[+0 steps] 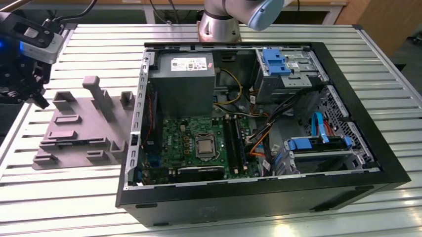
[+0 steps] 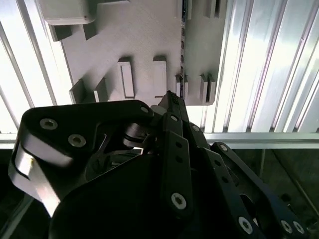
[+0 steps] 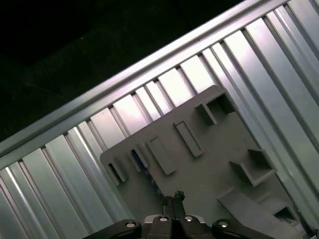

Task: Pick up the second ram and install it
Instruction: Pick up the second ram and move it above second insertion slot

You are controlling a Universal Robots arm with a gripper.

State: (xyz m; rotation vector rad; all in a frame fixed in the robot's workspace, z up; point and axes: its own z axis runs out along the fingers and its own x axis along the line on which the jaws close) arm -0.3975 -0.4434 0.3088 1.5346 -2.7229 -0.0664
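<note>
Gripper (image 1: 34, 96) hangs by the table's (image 1: 66, 197) edge at the exterior view's left, near the grey tray (image 1: 79, 131). Its fingers are clenched together, with nothing between them in both wrist views. We make out the memory stick (image 3: 141, 160) as a thin dark strip on edge in a tray slot. The open computer case (image 1: 264, 200) holds a green board (image 1: 185, 133) and a power box (image 1: 188, 79).

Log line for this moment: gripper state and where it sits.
gripper: shut | position: above edge of grey plastic tray with raised blocks | open black computer case: to exterior view's right of tray
</note>
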